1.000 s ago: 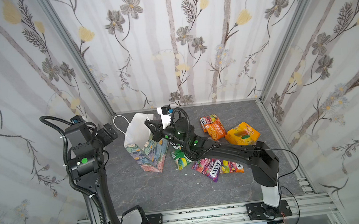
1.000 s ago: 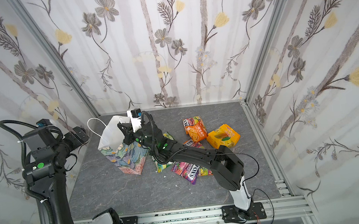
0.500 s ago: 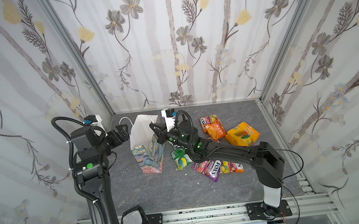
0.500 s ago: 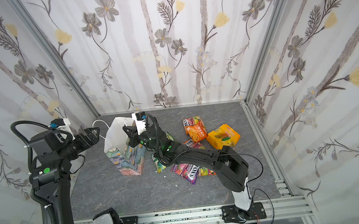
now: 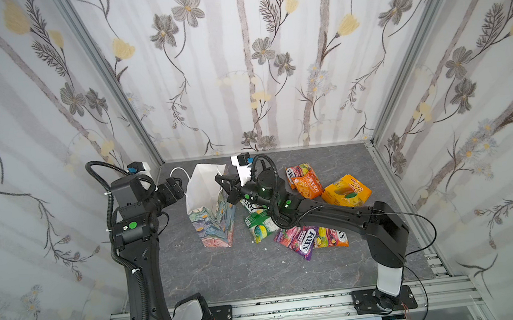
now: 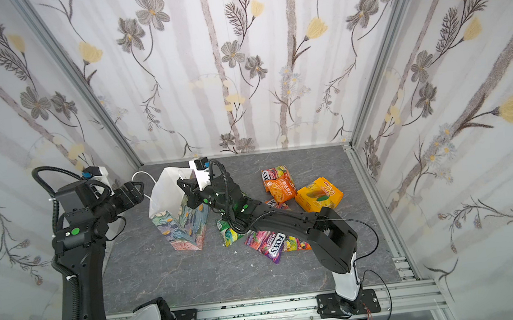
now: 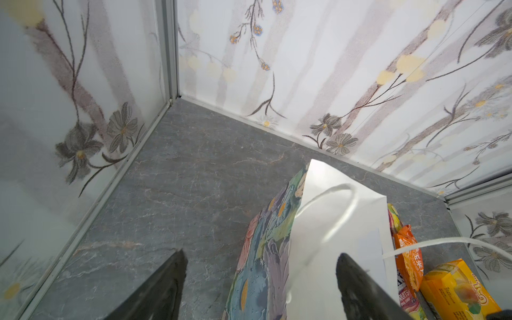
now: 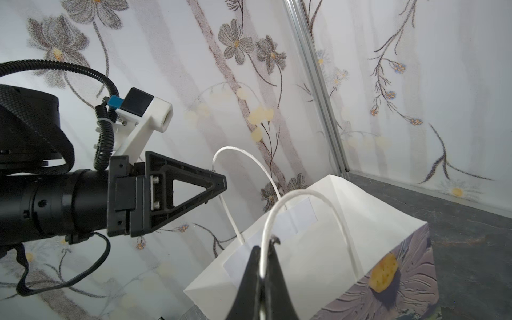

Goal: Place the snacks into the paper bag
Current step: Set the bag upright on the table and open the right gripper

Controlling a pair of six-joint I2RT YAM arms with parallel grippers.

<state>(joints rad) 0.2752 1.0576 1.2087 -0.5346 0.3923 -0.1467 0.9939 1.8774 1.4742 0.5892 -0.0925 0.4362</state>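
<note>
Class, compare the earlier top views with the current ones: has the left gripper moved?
Yes. In a top view the left gripper has swung right, away from the foot of the corner post and toward the paper bag.

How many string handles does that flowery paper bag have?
2. One cord handle is pinched in the right end effector; the other arches on the paper bag's opposite side, by the open left end effector.
</note>
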